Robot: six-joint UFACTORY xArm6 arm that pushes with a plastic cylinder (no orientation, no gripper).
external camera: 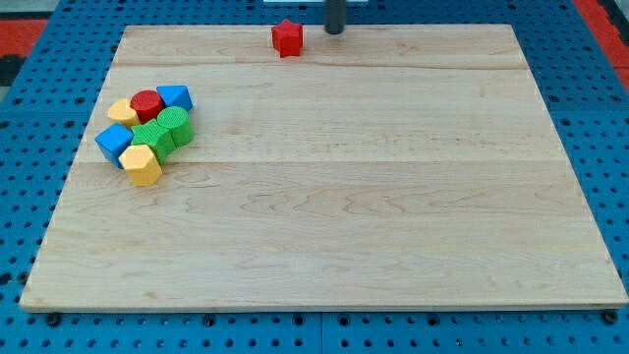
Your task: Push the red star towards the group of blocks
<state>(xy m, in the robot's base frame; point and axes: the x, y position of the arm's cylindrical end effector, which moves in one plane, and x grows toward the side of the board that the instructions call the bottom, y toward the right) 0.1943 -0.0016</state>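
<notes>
At far edge of worktop [393,197]: red star [287,37], my tip [335,32] just right of it, apart. No claw on rod. Block group [147,133] well left, nearer.

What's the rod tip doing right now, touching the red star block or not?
My tip: no gripper, holding nothing; at the wooden board's top edge, just to the view's right of the red star block, a small gap showing, not touching.

Wooden board [393,216]: red star [287,38] top edge, block cluster [147,134] left
</notes>
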